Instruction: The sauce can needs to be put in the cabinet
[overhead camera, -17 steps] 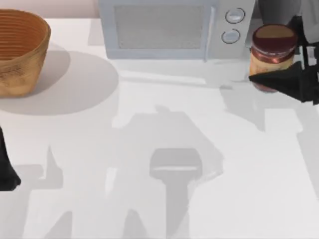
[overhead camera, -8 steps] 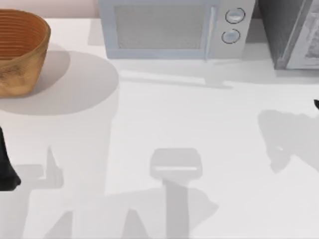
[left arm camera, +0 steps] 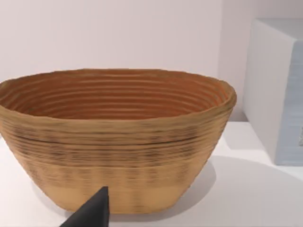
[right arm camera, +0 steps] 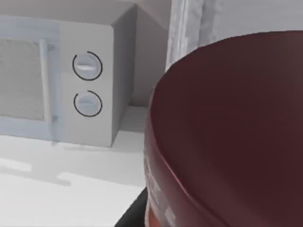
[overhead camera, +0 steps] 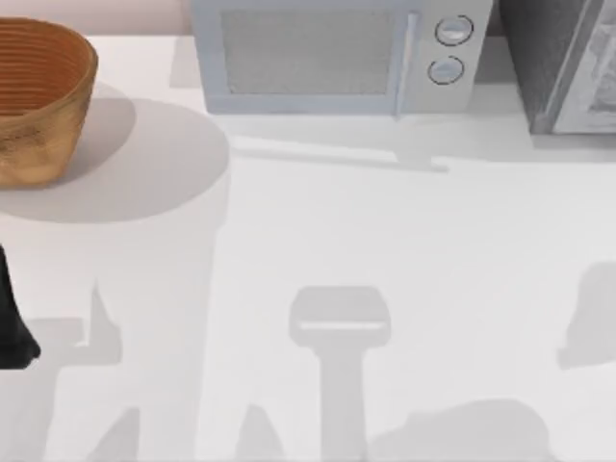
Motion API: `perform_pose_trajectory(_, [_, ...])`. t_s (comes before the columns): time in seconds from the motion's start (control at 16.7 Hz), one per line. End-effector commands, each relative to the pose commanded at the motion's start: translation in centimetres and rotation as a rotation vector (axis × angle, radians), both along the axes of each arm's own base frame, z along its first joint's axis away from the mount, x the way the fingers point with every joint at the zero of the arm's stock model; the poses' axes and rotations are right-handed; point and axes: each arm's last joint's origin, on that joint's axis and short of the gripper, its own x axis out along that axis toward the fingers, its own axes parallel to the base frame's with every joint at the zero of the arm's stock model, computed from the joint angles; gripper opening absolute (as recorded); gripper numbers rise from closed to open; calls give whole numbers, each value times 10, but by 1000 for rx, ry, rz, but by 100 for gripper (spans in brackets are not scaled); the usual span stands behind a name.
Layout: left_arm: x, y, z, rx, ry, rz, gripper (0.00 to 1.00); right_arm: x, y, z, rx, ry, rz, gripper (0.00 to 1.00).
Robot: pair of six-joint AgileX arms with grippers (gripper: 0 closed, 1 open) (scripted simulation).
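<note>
The sauce can (right arm camera: 227, 137) sits very close in the right wrist view, its dark maroon top large and a strip of red band below it. A dark finger (right arm camera: 131, 216) of my right gripper shows against the can's side, shut on it. The can is off the table and outside the top view, where a shadow (overhead camera: 589, 318) lies at the right edge. The cabinet (overhead camera: 558, 58) stands at the back right, dark grey and speckled, and its lighter door panel (right arm camera: 189, 28) rises behind the can. My left arm (overhead camera: 12, 327) is parked at the left edge.
A white microwave (overhead camera: 337, 58) with two round knobs (right arm camera: 87, 85) stands at the back centre, left of the cabinet. A woven basket (overhead camera: 38, 96) sits at the back left, and part of my left gripper (left arm camera: 90, 213) shows before it.
My right gripper lifted the sauce can from beside the microwave and carried it out past the top view's right edge. Its shadow slid toward the front right. The left arm stayed still.
</note>
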Motion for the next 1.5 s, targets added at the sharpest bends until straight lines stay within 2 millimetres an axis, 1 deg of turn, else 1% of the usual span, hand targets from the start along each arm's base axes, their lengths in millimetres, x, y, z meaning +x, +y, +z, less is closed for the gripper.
perform_pose_trajectory(0.12, [0, 0, 0, 0, 0, 0, 100, -2, -2, -15, 49, -33, -66, 0])
perform_pose_trajectory(0.24, [0, 0, 0, 0, 0, 0, 100, -2, -3, -22, 73, -49, -96, 0])
perform_pose_trajectory(0.6, [0, 0, 0, 0, 0, 0, 100, -2, -3, -22, 74, -43, -95, 0])
perform_pose_trajectory(0.72, [0, 0, 0, 0, 0, 0, 100, -2, -2, -15, 77, -33, -96, 0])
perform_pose_trajectory(0.78, [0, 0, 0, 0, 0, 0, 100, -1, -2, -7, 79, -24, -99, 0])
perform_pose_trajectory(0.9, [0, 0, 0, 0, 0, 0, 100, 0, -2, 16, 83, -6, -108, 0])
perform_pose_trajectory(1.02, [0, 0, 0, 0, 0, 0, 100, 4, -1, 49, 87, 5, -119, 0])
perform_pose_trajectory(1.14, [0, 0, 0, 0, 0, 0, 100, 11, 1, 91, 89, 10, -129, 0])
perform_pose_trajectory(1.26, [0, 0, 0, 0, 0, 0, 100, 22, 3, 137, 89, 8, -135, 0])
perform_pose_trajectory(1.5, [0, 0, 0, 0, 0, 0, 100, 54, 12, 228, 85, -7, -131, 0])
